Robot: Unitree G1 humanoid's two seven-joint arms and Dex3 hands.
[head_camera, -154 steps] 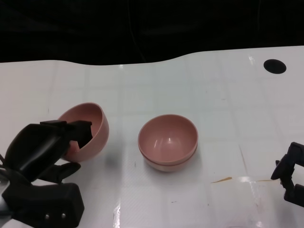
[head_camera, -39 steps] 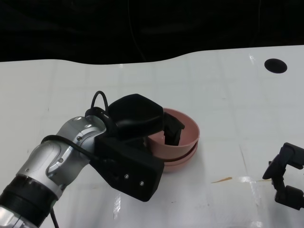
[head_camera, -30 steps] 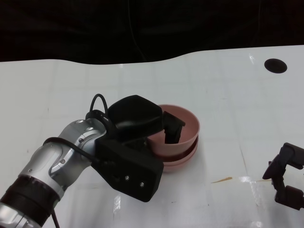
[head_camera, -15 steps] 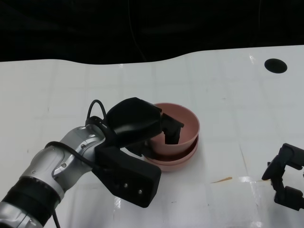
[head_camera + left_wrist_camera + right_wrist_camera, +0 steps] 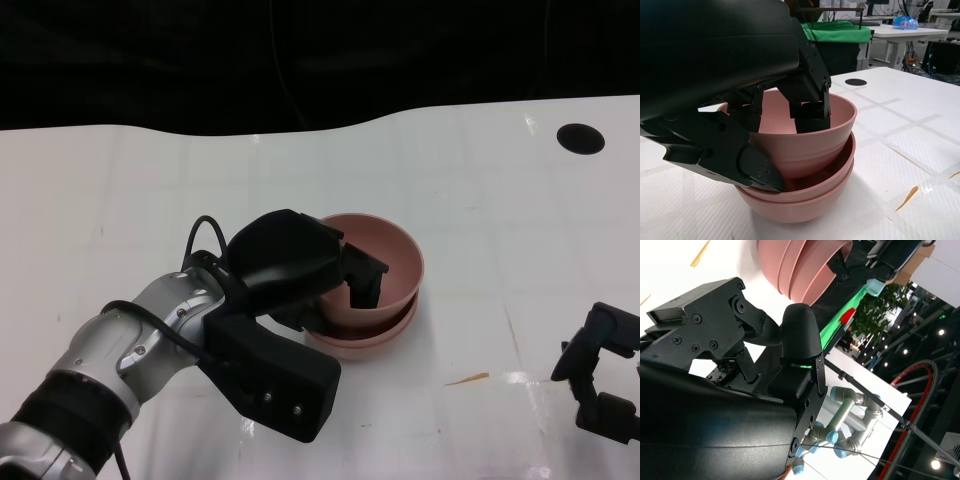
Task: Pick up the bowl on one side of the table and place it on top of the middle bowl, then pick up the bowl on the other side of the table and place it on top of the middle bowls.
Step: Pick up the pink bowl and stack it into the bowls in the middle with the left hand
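top bowl (image 5: 385,262) is still held tilted on the stack; left hand (image 5: 300,265) fingers grip its rim.

Left hand (image 5: 765,125) grips the top pink bowl (image 5: 810,145): fingers (image 5: 810,112) inside the rim, thumb on the outer wall. Bowl sits tilted, nested in the pink bowls (image 5: 800,197) stacked beneath on the white table (image 5: 900,125). Orange streak (image 5: 906,198) on the tabletop near the stack. Black round hole (image 5: 856,82) farther back; green cloth (image 5: 840,31) behind the table.
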